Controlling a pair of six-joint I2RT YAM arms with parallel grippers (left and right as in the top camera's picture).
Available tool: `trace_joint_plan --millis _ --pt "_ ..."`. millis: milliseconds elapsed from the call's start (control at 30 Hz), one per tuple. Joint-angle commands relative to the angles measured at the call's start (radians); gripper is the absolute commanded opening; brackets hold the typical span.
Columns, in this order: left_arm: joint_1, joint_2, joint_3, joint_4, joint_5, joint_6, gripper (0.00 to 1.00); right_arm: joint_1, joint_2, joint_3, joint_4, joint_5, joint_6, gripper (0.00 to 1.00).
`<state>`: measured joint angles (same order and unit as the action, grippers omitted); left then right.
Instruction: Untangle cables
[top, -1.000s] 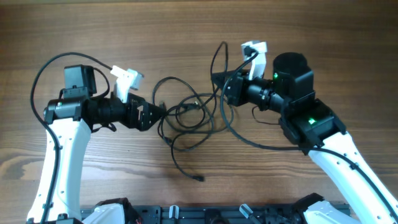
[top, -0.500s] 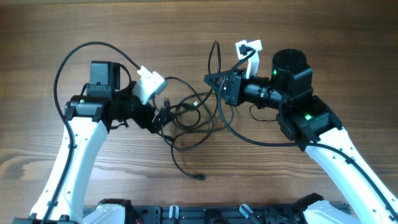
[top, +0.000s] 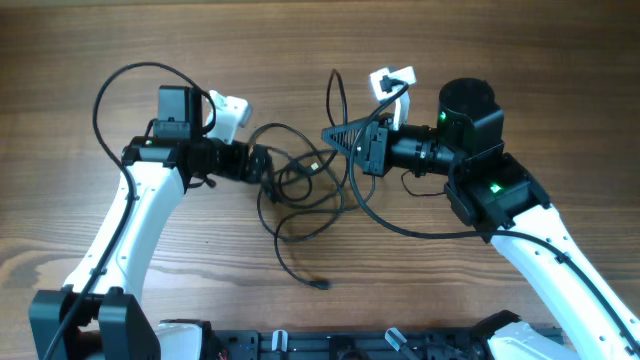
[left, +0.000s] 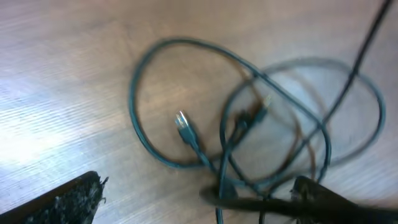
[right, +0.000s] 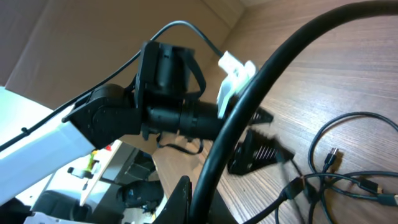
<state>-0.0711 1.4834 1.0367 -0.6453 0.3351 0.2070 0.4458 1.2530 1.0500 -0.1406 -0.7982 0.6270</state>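
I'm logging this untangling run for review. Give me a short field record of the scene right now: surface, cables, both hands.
surface: wooden table
tangle: thin black cables looped over each other, mid-table
left hand: open, at the tangle's left edge
right hand: shut on a cable at the tangle's right side
plug: a loose cable end, lying free on the table, apart from both hands

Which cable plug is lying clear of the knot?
The plug nearest the bottom edge of the overhead view, alone on the table. The second plug sits inside the knot.
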Motion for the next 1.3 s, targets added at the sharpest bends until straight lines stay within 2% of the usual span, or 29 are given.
trace_joint_plan --millis 0,133,367,467,600,700,767,833,900,967,1033,1267 --pt "-0.003 0.005 0.014 0.067 0.003 -0.238 1.00 -0.002 0.006 0.019 -0.006 -0.042 -0.024 0.04" --pt "-0.006 0.005 0.014 0.115 0.158 -0.246 1.00 -0.002 0.009 0.019 -0.032 -0.042 -0.025 0.04" --pt "-0.009 0.005 0.014 0.104 0.163 -0.247 1.00 -0.002 0.011 0.019 -0.032 0.040 -0.011 0.04" --pt "-0.008 0.005 0.014 0.104 0.163 -0.341 1.00 -0.002 0.011 0.019 -0.027 0.154 0.061 0.04" --pt "0.015 0.004 0.014 0.104 0.164 -0.524 1.00 -0.002 0.011 0.019 0.009 0.261 0.128 0.04" --pt "0.043 0.000 0.015 0.112 0.228 -0.606 1.00 -0.002 0.011 0.019 0.043 0.330 0.168 0.04" --pt "0.064 -0.005 0.015 0.147 0.361 -0.576 1.00 -0.002 0.011 0.019 0.084 0.358 0.197 0.04" --pt "0.068 -0.012 0.015 0.184 0.487 -0.435 1.00 -0.002 0.011 0.019 0.121 0.357 0.219 0.04" --pt "0.068 -0.023 0.015 0.197 0.529 -0.358 1.00 -0.002 0.011 0.019 0.152 0.358 0.235 0.04" --pt "0.068 -0.031 0.015 0.206 0.528 -0.375 1.00 -0.002 0.011 0.019 0.170 0.378 0.248 0.04" --pt "0.068 -0.032 0.015 0.225 0.528 -0.489 0.99 -0.002 0.011 0.019 0.180 0.397 0.248 0.04" --pt "0.066 -0.032 0.015 0.253 0.578 -1.121 1.00 -0.002 0.033 0.019 0.195 0.405 0.237 0.04"
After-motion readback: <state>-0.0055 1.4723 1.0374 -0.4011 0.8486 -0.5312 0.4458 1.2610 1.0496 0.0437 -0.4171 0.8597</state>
